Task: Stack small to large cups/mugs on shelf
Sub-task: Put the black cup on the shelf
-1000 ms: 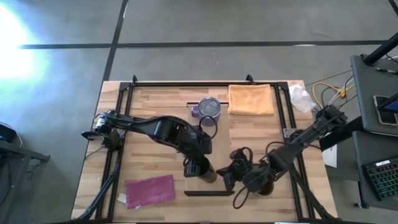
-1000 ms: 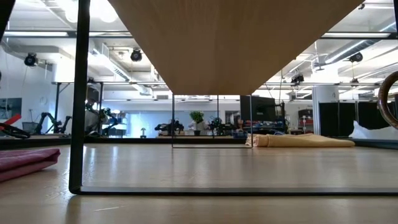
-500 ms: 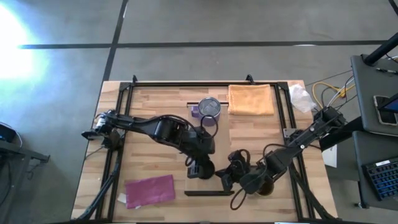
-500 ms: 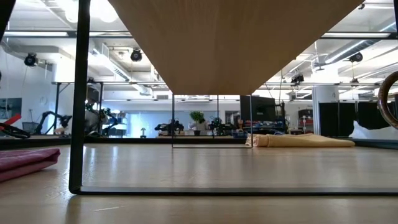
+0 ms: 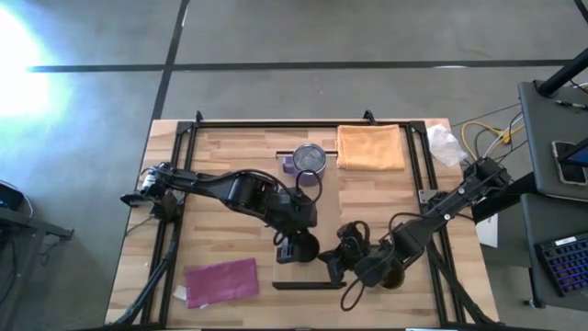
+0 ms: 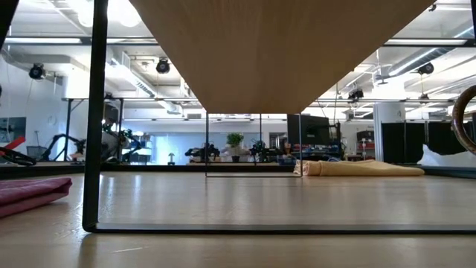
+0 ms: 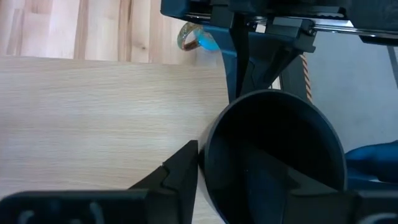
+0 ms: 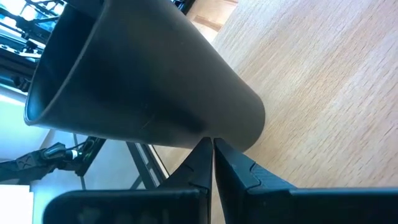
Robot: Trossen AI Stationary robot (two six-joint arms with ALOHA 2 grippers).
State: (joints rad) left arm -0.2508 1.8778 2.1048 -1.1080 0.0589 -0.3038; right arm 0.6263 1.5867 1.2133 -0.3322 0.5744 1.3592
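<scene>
The small black cup [image 7: 273, 155] stands upright on its base near the near end of the light-wood shelf [image 5: 322, 207]. My left gripper [image 5: 299, 246] hangs over it, open. One finger [image 7: 180, 177] is outside the rim with a sliver of wood showing between, and the other is lost in the cup's dark inside. My right gripper [image 8: 209, 144] is shut at the cup's side, coming from the table's right. The purple mug [image 5: 310, 159] with a silvery rim stands on the shelf's far end. The brown mug [image 5: 397, 276] is half hidden under my right arm. My left gripper straddles the black cup's rim [image 7: 208, 140] from above, pointing down; whether either finger touches the wall I cannot tell. My right gripper meets the cup's outer wall low down, near its base [image 8: 217, 134], with the tips of its shut fingers, coming roughly level from the table's right. The cup stands on the shelf.
An orange cloth [image 5: 371, 147] lies at the far right of the shelf and a purple cloth [image 5: 220, 280] at the near left. The shelf's black legs [image 6: 93, 112] stand on the table. A brown curved piece [image 6: 455, 123] shows at the low view's right edge.
Early in the second my left gripper shifted a little toward the table's far edge above the black cup, then kept still. My right gripper edged slightly toward the cup. The cup stays on the shelf.
</scene>
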